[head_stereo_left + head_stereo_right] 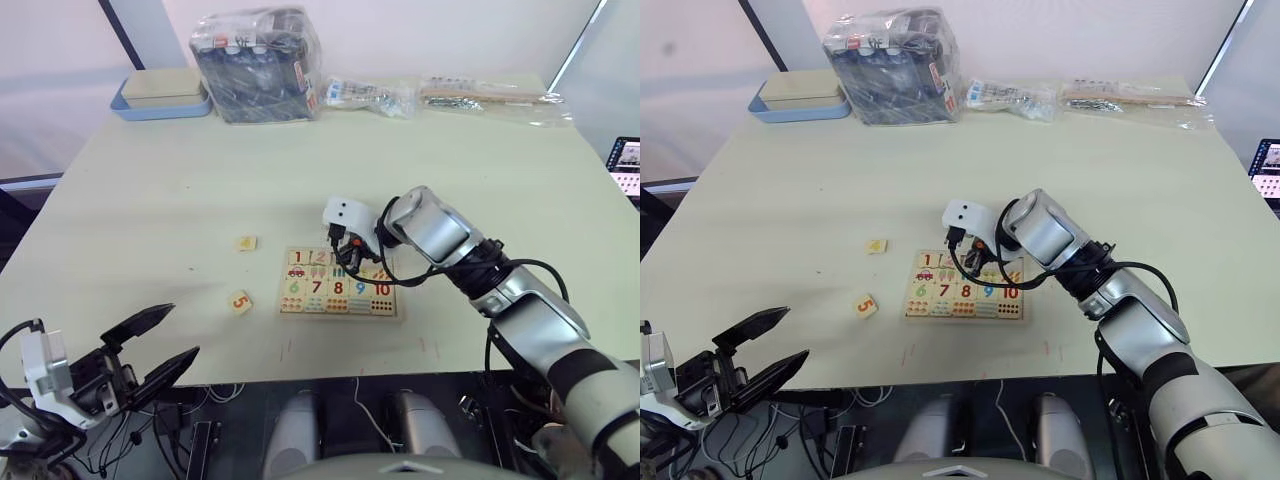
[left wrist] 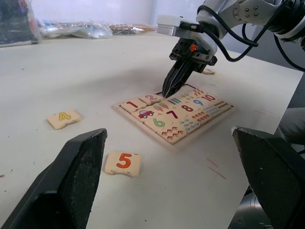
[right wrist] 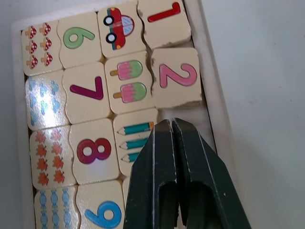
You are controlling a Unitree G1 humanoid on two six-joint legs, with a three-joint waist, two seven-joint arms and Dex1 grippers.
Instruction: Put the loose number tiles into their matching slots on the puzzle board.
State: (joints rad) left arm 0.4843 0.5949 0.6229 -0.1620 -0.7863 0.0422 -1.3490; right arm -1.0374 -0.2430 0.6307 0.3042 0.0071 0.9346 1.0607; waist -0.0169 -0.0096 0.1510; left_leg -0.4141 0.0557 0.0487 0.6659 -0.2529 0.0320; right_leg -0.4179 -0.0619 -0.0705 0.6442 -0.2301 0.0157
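The puzzle board lies flat on the pale worktop, near its front edge and a little right of centre. In its top row of slots, the tile numbered 1 sits at the left end and the tile numbered 2 beside it, slightly crooked in its recess; the recess next to the 2 shows bare wood. The right end effector stands over that bare slot with its two black fingers pressed together, nothing visible between them, the tips down at the board's top row just beside the 2. The left wrist view shows the same closed fingers coming down steeply onto the board from the arm above. Two loose tiles lie on the worktop to the left of the board: the yellow 4 further back and apart from the board, and the orange 5 nearer the front edge, between the 4 and the left end effector. That end effector hangs off the front left of the worktop, its fingers spread wide and holding nothing. Along the far edge sit a blue tray with a pale lid, a plastic-wrapped box and two clear bags
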